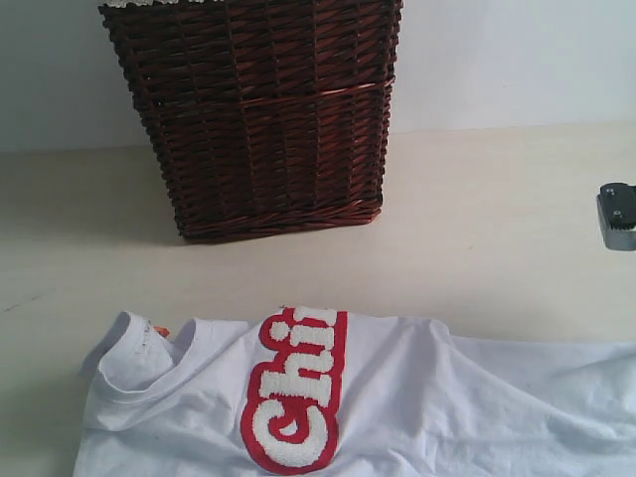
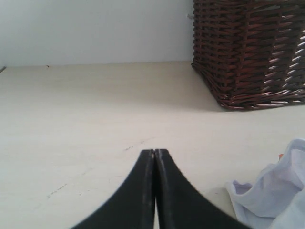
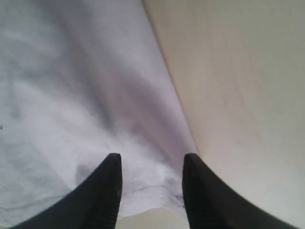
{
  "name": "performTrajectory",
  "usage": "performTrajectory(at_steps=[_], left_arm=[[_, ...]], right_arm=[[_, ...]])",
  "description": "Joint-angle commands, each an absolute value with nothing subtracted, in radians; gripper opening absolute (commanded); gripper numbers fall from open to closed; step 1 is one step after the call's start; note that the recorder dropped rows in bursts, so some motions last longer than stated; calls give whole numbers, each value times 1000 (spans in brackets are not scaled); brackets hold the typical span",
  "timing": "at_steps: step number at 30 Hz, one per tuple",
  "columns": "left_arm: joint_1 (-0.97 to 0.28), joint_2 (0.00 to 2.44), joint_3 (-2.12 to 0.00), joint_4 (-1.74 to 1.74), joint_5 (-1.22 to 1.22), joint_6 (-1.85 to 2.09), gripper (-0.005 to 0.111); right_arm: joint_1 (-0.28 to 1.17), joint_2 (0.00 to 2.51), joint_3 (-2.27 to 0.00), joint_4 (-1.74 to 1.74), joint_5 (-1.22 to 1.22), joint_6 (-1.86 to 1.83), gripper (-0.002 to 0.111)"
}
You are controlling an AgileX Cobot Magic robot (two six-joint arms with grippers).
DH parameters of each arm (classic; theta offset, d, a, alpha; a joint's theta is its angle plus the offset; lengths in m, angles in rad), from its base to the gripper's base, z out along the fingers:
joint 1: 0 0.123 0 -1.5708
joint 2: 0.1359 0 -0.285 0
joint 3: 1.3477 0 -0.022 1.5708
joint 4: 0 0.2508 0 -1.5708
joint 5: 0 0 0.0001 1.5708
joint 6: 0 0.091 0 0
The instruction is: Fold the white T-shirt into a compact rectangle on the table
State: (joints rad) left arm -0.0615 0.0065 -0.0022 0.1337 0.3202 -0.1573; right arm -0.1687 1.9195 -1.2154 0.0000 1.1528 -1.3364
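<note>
In front of the basket (image 1: 268,119), the T-shirt (image 1: 397,397) lies on the counter (image 1: 497,229), seemingly folded once but not yet compact; the left gripper (image 2: 155,152) is pressed together and the right gripper (image 3: 152,158) is spread over its edge.

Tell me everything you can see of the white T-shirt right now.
The white T-shirt is cotton-looking cloth lying rumpled on the table, running off the exterior view's bottom edge. Fuzzy white letters edged in red run sideways across it. Its ribbed crew neck, with an orange tag, is at that view's left. A stitched edge lies between the fingers of the open right pincer; contact is unclear. The shut left pincer sits clear of the neck.
</note>
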Motion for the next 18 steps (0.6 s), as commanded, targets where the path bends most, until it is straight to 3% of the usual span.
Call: performTrajectory(at_steps=[1, 7, 12, 18], left_arm=[[-59, 0, 0, 134, 309, -157, 0], [-59, 0, 0, 134, 309, -157, 0], [-59, 0, 0, 134, 309, -157, 0], [-59, 0, 0, 134, 309, -157, 0]], right_arm=[[-174, 1938, -1212, -65, 1127, -1347, 42], [-203, 1971, -1212, -110, 1068, -1347, 36], [-230, 1971, -1212, -113, 1040, -1366, 0], [-236, 1971, -1212, -115, 1002, -1352, 0]])
